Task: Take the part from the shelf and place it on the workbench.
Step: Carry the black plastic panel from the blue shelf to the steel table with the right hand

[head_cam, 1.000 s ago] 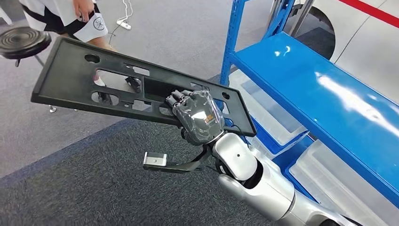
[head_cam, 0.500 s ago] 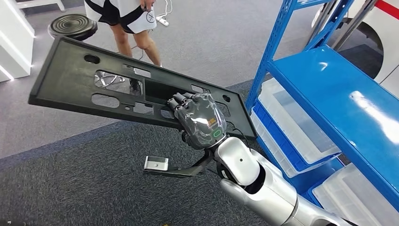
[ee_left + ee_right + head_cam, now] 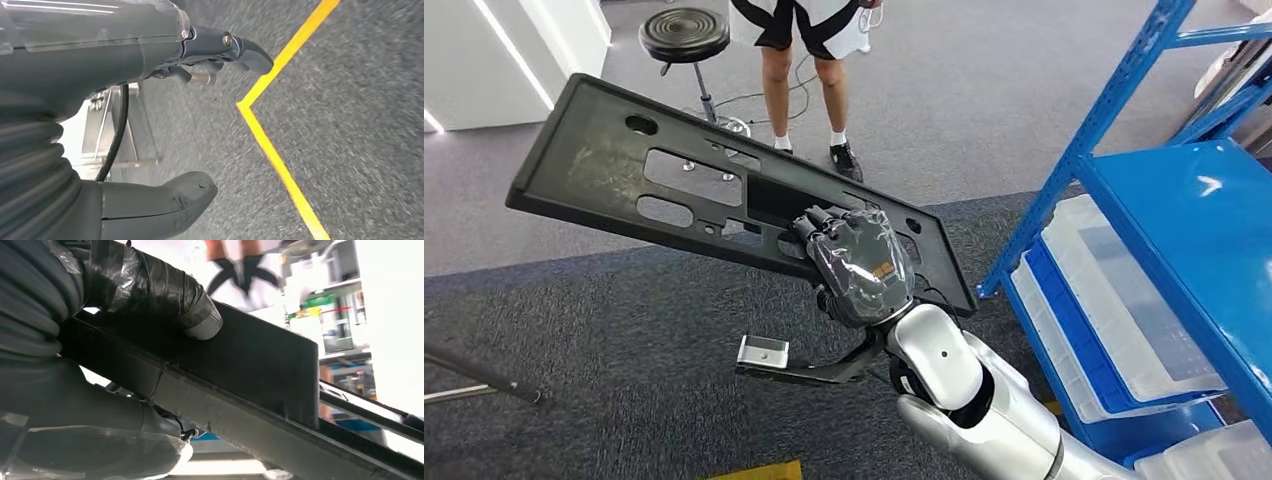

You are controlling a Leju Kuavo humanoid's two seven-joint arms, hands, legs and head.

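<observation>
right hand [image 3: 856,262] grips the long black part [image 3: 694,190] at one end, left hand [image 3: 150,120] empty, fingers apart; cantilevered load could twist loose or clip the person [image 3: 809,40] ahead

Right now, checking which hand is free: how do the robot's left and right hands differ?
The right hand grips the black part by its edge; the left hand holds nothing, fingers apart. The right is raised beside the blue shelf; the left hangs over grey carpet. Both have dark fingers.
</observation>
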